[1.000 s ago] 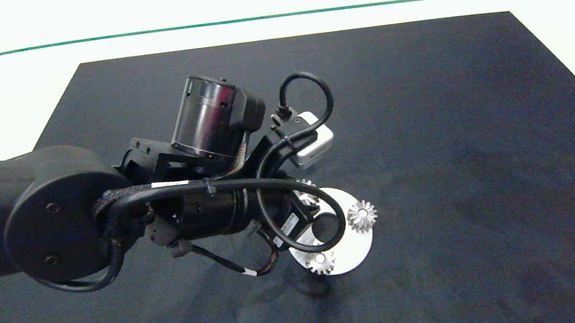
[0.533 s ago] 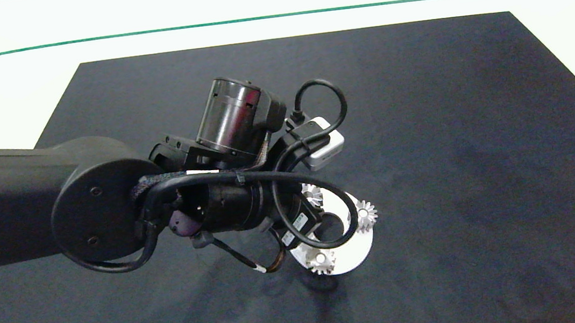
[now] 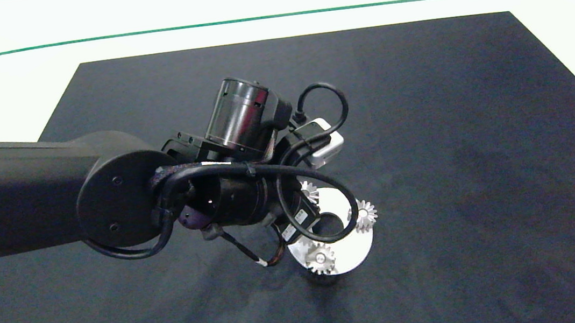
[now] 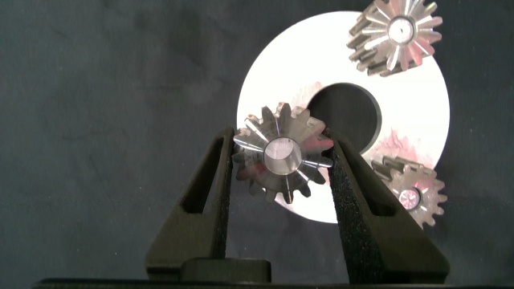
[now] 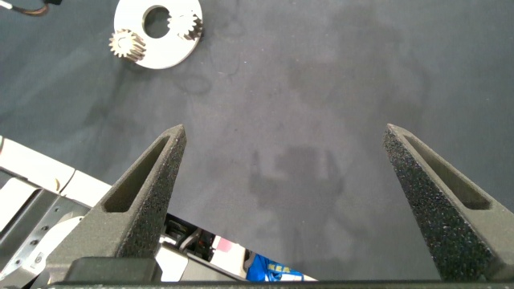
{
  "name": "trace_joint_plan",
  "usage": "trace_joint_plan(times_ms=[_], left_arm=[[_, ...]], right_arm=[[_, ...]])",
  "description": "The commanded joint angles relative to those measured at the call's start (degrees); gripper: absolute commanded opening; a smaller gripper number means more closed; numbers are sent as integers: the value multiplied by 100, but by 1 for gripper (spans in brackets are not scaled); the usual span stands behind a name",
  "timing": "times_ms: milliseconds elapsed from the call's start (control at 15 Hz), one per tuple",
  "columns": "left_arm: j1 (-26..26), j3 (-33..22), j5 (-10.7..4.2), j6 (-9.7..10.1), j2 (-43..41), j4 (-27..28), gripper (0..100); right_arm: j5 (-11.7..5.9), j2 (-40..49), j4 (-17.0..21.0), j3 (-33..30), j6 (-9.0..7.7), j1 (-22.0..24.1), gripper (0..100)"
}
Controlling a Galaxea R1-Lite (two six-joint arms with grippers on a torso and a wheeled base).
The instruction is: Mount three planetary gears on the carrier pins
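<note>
The white carrier disc point(image 4: 418, 112) lies on the black mat, and my left gripper point(image 4: 281, 144) hangs over its rim, shut on one silver planetary gear point(image 4: 281, 152). That gear's hole shows a pale round centre; whether it sits on a pin I cannot tell. Two more gears point(image 4: 395, 34) point(image 4: 414, 195) sit on carrier pins, whose whitish tips show in their centres. From above, the left arm point(image 3: 124, 202) covers part of the disc point(image 3: 348, 246); gears show at its right point(image 3: 365, 214), front point(image 3: 320, 258) and back left point(image 3: 310, 191). My right gripper point(image 5: 293, 177) is open, far from the disc point(image 5: 165, 48).
The black mat point(image 3: 482, 161) covers most of the white table point(image 3: 14, 95). A green line point(image 3: 410, 1) runs along the far side. The left arm's cables point(image 3: 324, 200) loop over the disc. The mat's edge and robot base parts point(image 5: 48, 209) show in the right wrist view.
The left arm has swung further right over the mat and its wrist has turned. The gear in its grip stays at the disc's back-left edge. The other two gears have not moved.
</note>
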State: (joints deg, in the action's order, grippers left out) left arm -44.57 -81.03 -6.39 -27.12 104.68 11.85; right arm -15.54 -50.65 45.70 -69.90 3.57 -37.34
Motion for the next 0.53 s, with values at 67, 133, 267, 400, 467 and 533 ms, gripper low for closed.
trace_joint_plan(times_ms=[67, 133, 267, 400, 467, 533], left_arm=[[18, 0, -3, -12, 79, 10, 0], [18, -9, -3, -12, 88, 19, 0], [18, -18, -3, -12, 140, 2, 0], [27, -88, -3, -12, 184, 2, 0], [27, -159, -3, -12, 193, 19, 0], [27, -211, -3, -12, 237, 19, 0]], right_arm=[[-10, 3, 26, -15, 3, -1, 100], [-10, 3, 26, -15, 3, -1, 100], [-10, 3, 26, -6, 3, -1, 100], [-10, -6, 26, -6, 3, -1, 100], [-10, -6, 26, 3, 3, -1, 100], [-1, -6, 26, 3, 3, -1, 100]])
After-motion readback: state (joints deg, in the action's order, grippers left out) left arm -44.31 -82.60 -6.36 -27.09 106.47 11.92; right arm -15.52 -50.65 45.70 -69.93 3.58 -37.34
